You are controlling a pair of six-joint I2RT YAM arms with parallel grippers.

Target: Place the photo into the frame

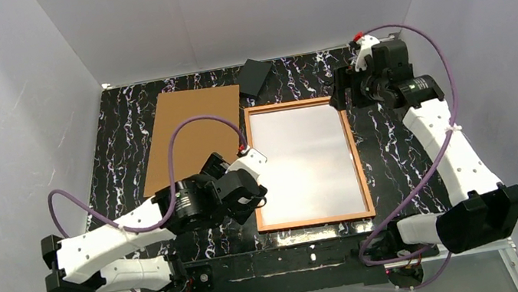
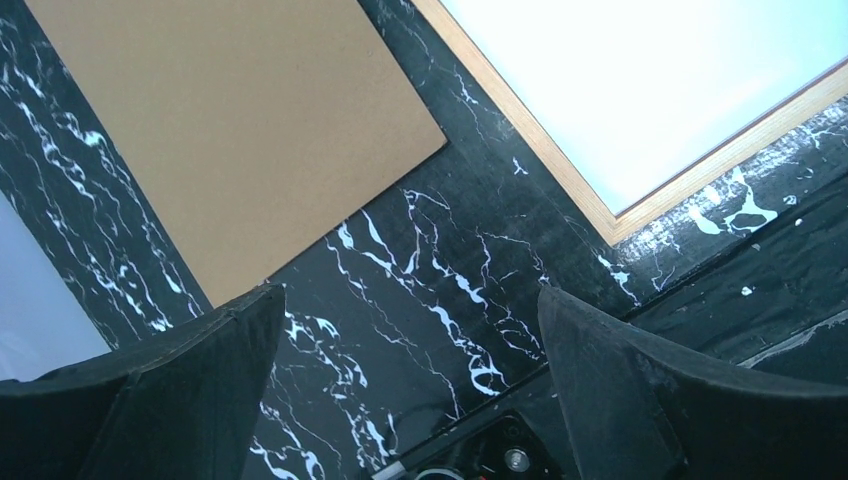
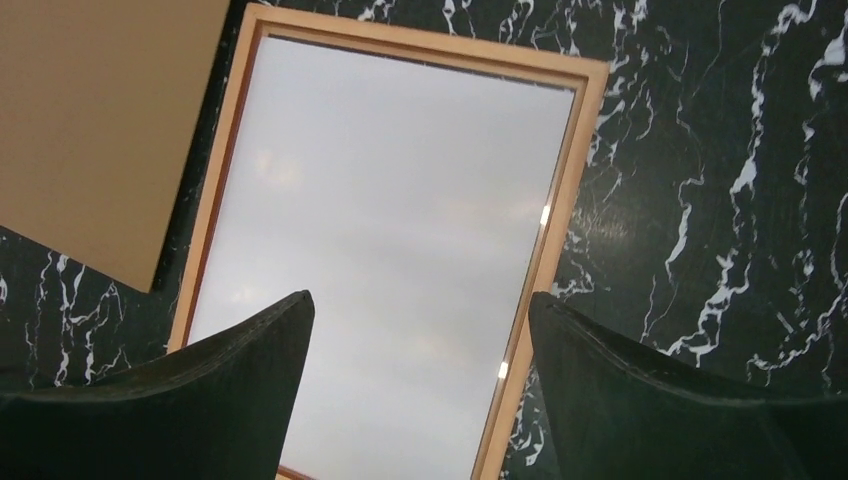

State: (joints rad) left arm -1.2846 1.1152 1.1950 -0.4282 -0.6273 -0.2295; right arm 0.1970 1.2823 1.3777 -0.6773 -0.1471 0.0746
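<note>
- Black, white-veined counter (image 1: 117, 152) carries everything.
- Orange-wood frame (image 1: 314, 222) lies flat, back up, mid-counter; it looks stiff and light, best gripped by its border.
- White-grey back of the photo (image 1: 305, 162) fills the frame's opening, apparently seated. Thin paper, so probably floppy and easily creased; lift it only by an edge or corner.
- Brown cardboard board (image 1: 192, 136) lies just left of the frame, apart from it.
- Left gripper (image 2: 408, 292) hangs near the frame's near-left corner, jaws wide apart, empty.
- Right gripper (image 3: 420, 296) hovers over the frame's far end, jaws apart, empty.
- Small black object (image 1: 255, 75) sits at the far edge.
</note>
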